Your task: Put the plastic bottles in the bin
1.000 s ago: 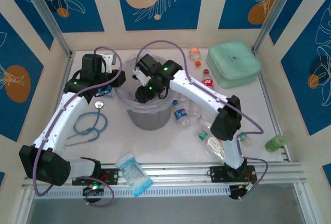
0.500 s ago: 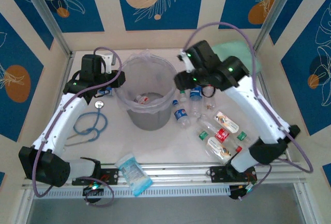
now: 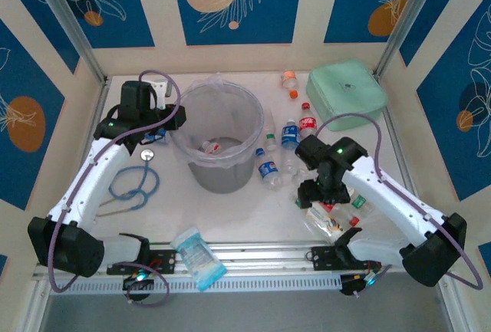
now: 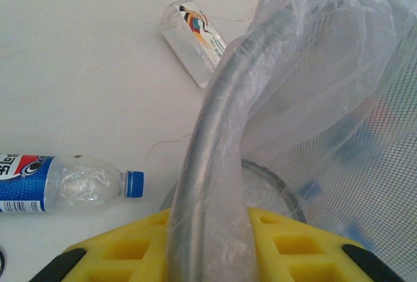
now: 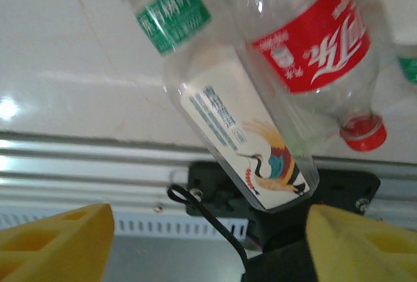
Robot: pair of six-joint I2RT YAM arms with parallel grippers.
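Bin (image 4: 207, 155) rim pinched in left jaws; right jaws wide above bottles (image 5: 313, 34).

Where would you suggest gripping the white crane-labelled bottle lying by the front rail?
Probably across the half of the crane-labelled bottle nearer the front rail, coming straight down: it lies flat on its side, and the red-labelled bottle crowds its upper end.
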